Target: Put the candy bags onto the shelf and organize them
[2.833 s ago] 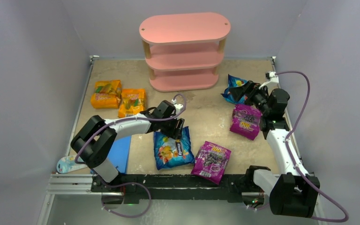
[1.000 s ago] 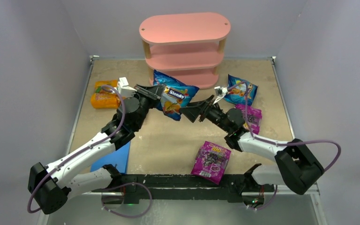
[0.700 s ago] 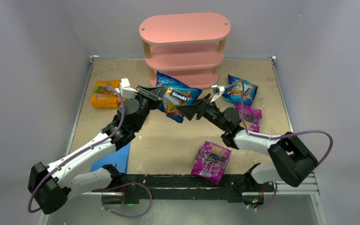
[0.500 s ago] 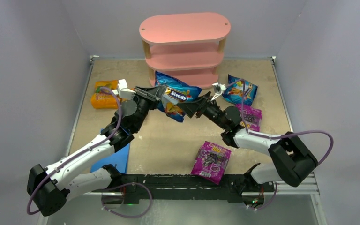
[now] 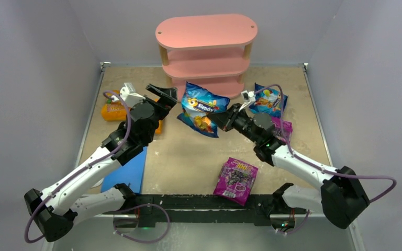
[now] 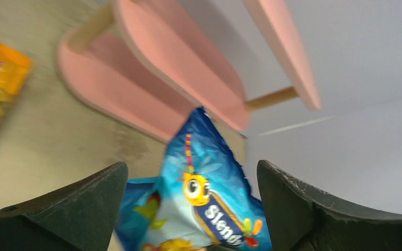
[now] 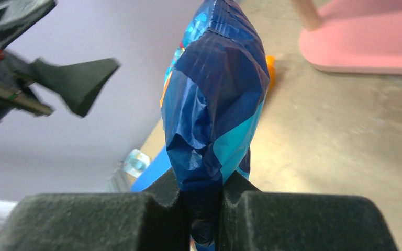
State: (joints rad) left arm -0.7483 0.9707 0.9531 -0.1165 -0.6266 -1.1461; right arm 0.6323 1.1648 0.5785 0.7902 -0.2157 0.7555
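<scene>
A blue candy bag [image 5: 203, 107] hangs in the air in front of the pink shelf [image 5: 207, 31], pinched at its edge by my right gripper [image 5: 222, 118], which is shut on it [image 7: 201, 204]. The same bag [image 7: 214, 104] fills the right wrist view edge-on. My left gripper [image 5: 166, 97] stands open just left of the bag [image 6: 209, 193], not touching it. A second blue bag [image 5: 269, 102] lies right of the shelf. Two orange bags [image 5: 112, 110] lie at the left, partly hidden by the left arm. One magenta bag [image 5: 236, 179] lies near the front; another [image 5: 283, 127] sits under the right arm.
A flat blue mat [image 5: 128, 175] lies at the front left beside the left arm. Grey walls close in the table on three sides. The shelf's lowest board [image 7: 366, 47] sits on the table just behind the held bag.
My left gripper has opened, let go of the blue bag and drawn back to the left. My right gripper has shut on the bag's edge and now carries it alone.
</scene>
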